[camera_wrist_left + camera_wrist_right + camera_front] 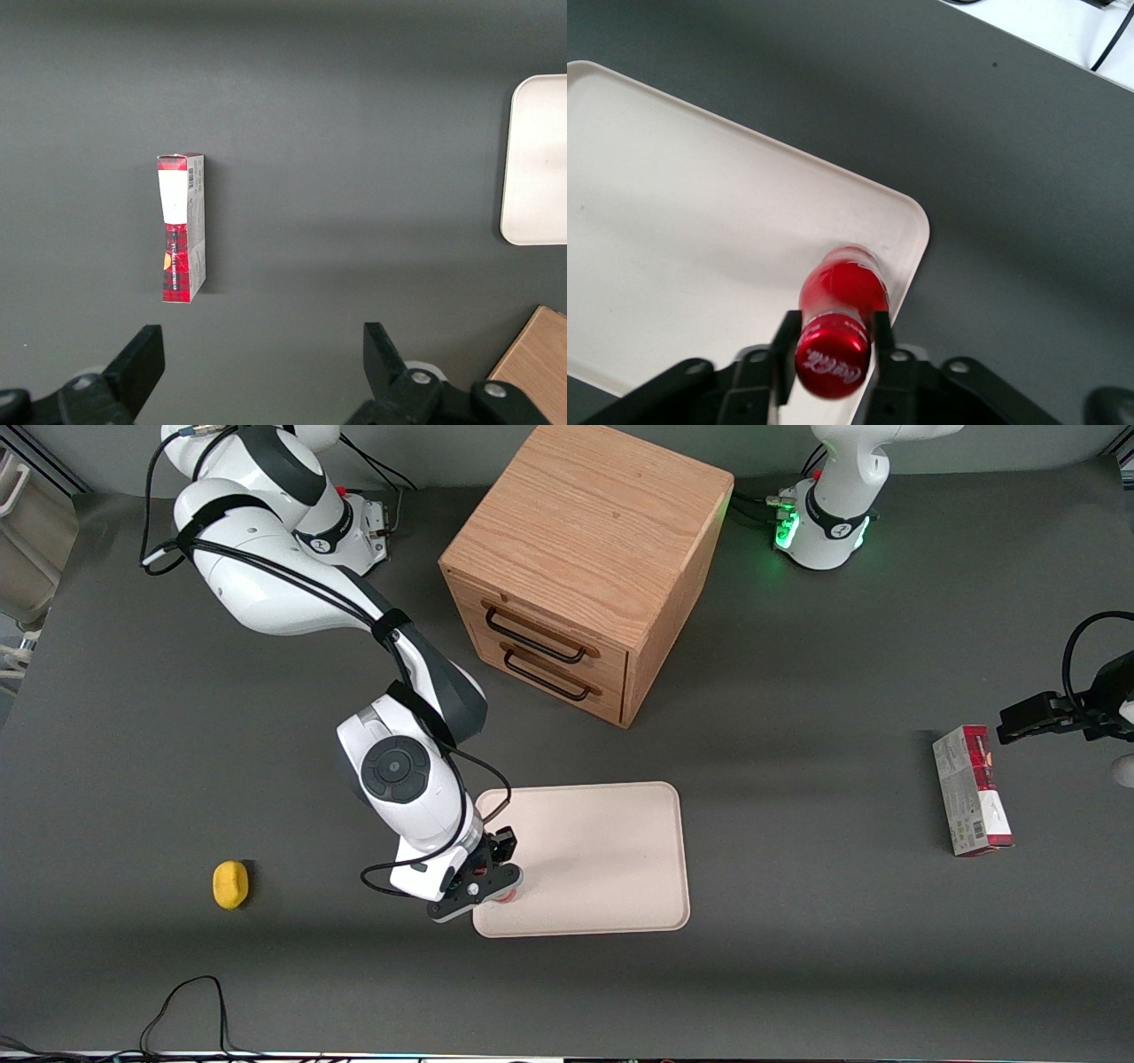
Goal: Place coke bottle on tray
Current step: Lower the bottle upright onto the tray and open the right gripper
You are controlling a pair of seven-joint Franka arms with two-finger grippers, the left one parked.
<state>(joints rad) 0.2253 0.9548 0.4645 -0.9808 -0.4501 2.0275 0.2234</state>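
Note:
The coke bottle point(840, 285), small and red with a red cap, stands upright between the fingers of my right gripper point(831, 329), which is opening around its neck just under the cap. Its base is over the corner of the off-white tray point(673, 221), close to the rim. I cannot tell whether the base touches the tray. In the front view the gripper point(493, 879) is at the tray's point(602, 841) corner nearest the camera, toward the working arm's end. Only a sliver of the bottle point(506, 895) shows under the hand there.
A wooden drawer cabinet point(585, 567) stands farther from the camera than the tray. A yellow lump point(230, 884) lies toward the working arm's end. A red-and-white carton point(972, 790) lies toward the parked arm's end. A black cable point(186, 1001) loops near the table's front edge.

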